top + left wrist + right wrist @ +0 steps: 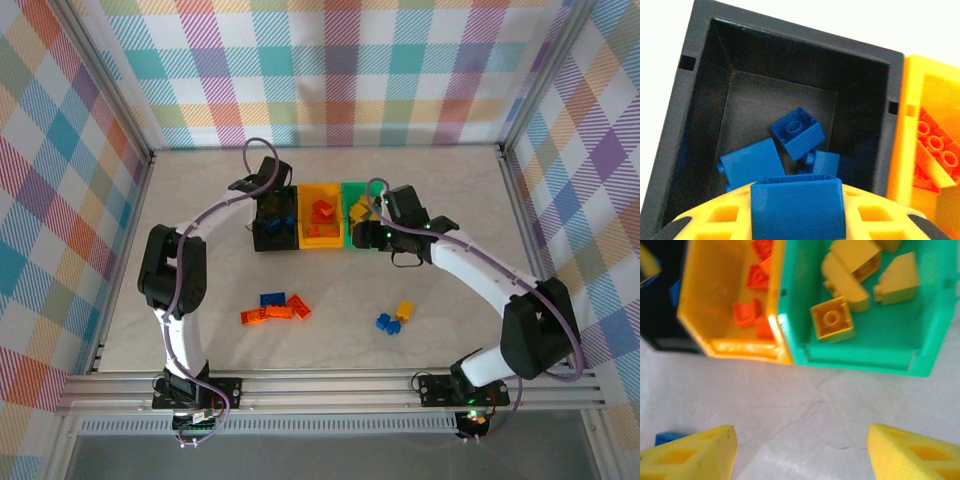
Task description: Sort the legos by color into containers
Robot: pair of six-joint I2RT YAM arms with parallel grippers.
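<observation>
Blue brick (797, 207) clamped between left jaws over black bin (790, 65); right jaws apart.

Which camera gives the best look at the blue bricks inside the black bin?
The left wrist view: it looks straight down into the black bin, with three blue bricks clear on its floor. The top external view shows them tiny; the right wrist view catches a blurred blue sliver, perhaps one.

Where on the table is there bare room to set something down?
Bare table lies behind the bins, toward the back wall, and between the loose orange-blue cluster and blue-yellow cluster. Crowded at the bins, where the left gripper and right gripper hover.
</observation>
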